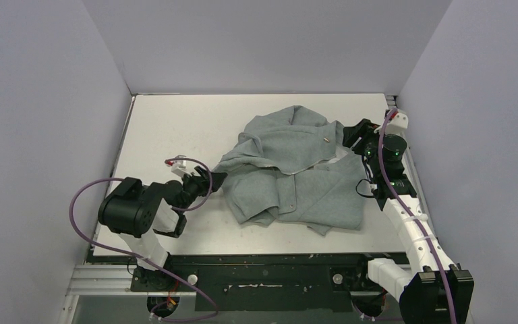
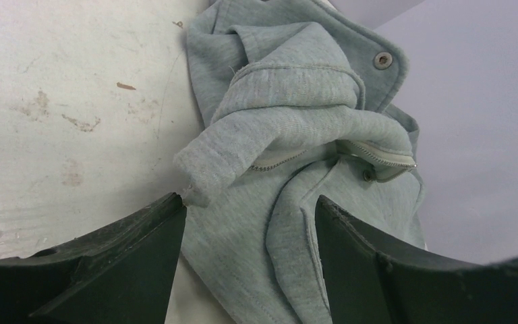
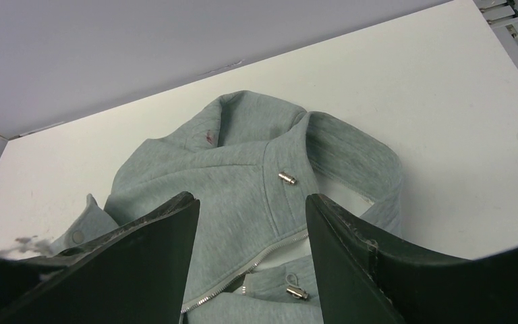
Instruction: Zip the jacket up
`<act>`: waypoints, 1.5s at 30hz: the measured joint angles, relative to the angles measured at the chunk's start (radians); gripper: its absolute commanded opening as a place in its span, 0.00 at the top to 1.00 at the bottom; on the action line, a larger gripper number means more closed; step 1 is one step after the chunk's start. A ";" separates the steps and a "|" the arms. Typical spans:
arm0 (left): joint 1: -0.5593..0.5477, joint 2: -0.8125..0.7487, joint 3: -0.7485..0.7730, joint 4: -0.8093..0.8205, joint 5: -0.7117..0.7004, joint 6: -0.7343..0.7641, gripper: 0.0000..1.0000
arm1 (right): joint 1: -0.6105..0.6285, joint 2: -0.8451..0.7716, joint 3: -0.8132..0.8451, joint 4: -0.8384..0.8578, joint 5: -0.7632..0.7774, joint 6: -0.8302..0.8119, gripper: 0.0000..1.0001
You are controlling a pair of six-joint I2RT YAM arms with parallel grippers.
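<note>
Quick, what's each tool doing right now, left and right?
Left tool: open, jaws either side of a fold of the jacket, not clamped on it.
Right tool: open, holding nothing, poised at the jacket's collar.

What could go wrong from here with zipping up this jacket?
The jacket lies crumpled, its zipper partly folded under, so the two sides may not line up. The left claw straddles a bunched fold, not the zipper; closing there could just drag the heap. The right claw hangs over the collar near a metal toggle, which might snag.
</note>
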 measured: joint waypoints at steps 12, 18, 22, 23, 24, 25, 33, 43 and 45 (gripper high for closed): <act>0.000 0.107 0.014 0.049 -0.019 0.000 0.23 | 0.005 -0.016 0.000 -0.008 -0.015 0.000 0.41; -0.006 0.039 0.033 -0.026 -0.053 0.090 0.23 | 0.005 -0.020 0.000 -0.009 -0.024 0.000 0.41; -0.011 0.041 0.042 -0.053 -0.064 0.121 0.23 | 0.005 -0.020 0.000 -0.009 -0.029 0.000 0.41; -0.015 0.046 0.045 -0.055 -0.065 0.125 0.24 | 0.005 -0.020 0.000 -0.009 -0.031 0.000 0.41; -0.021 0.055 0.049 -0.055 -0.066 0.127 0.24 | 0.005 -0.020 0.000 -0.009 -0.034 0.000 0.41; -0.029 0.066 0.053 -0.054 -0.066 0.130 0.25 | 0.005 -0.020 0.000 -0.009 -0.036 0.000 0.41; -0.068 0.213 0.083 0.084 -0.056 0.111 0.49 | 0.005 -0.020 0.000 -0.015 -0.042 -0.002 0.41; -0.039 0.266 0.083 0.106 -0.038 0.069 0.90 | 0.005 -0.022 0.000 -0.031 -0.043 -0.004 0.41; -0.037 0.265 0.080 0.101 -0.028 0.061 1.00 | 0.005 -0.022 0.000 -0.035 -0.043 -0.004 0.41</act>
